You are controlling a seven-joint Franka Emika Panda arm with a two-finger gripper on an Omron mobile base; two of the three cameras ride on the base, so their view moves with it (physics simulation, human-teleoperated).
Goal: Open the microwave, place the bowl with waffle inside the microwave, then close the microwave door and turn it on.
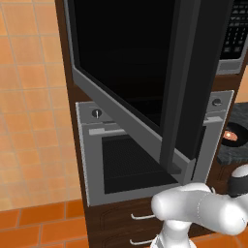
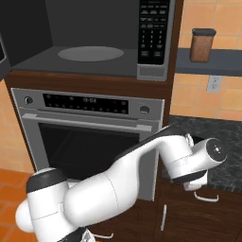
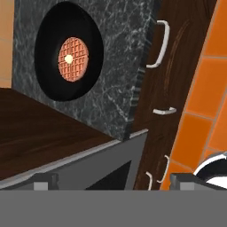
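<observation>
Jaws (image 3: 113, 181) apart and empty; round black bowl (image 3: 68, 49) holds gridded waffle (image 3: 73, 53) on marbled counter (image 3: 119, 84).

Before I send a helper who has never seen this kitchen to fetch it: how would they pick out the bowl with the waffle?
Start at the tall wood column holding the microwave above the grey oven. Just right of the oven lies a dark marbled counter, and on it sits the black bowl. It holds a round orange gridded waffle with a pale dab at its centre.
</observation>
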